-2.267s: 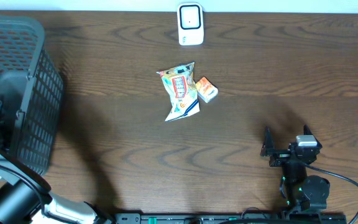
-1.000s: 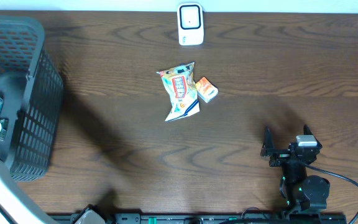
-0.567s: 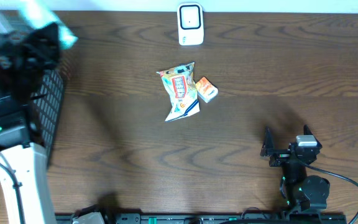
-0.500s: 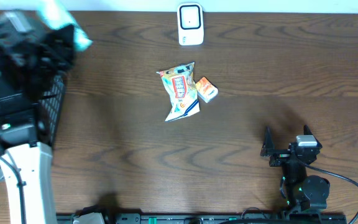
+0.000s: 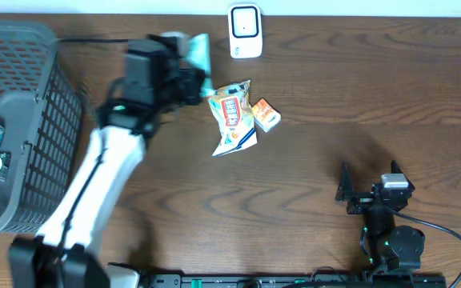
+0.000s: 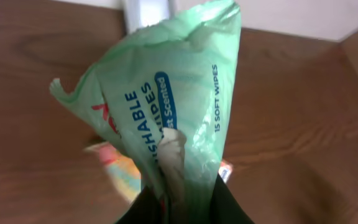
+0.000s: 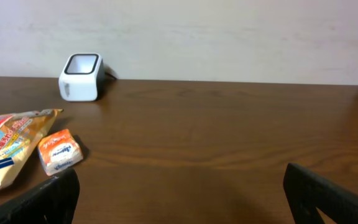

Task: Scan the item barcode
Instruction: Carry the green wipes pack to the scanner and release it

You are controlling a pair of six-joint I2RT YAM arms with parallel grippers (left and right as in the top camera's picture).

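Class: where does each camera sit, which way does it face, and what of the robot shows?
Overhead: above the table, facing down; left arm, right arm.
Left wrist: on the left arm, facing the wipes pack in its shut jaws.
Right wrist: low on the right arm, facing scanner and wall; open jaws.
Shared: overhead and right wrist both show the scanner.

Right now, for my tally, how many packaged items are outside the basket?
3: the wipes pack in the left gripper, by the scanner; the snack bag mid-table; the small orange packet beside it. The arm could hide more.
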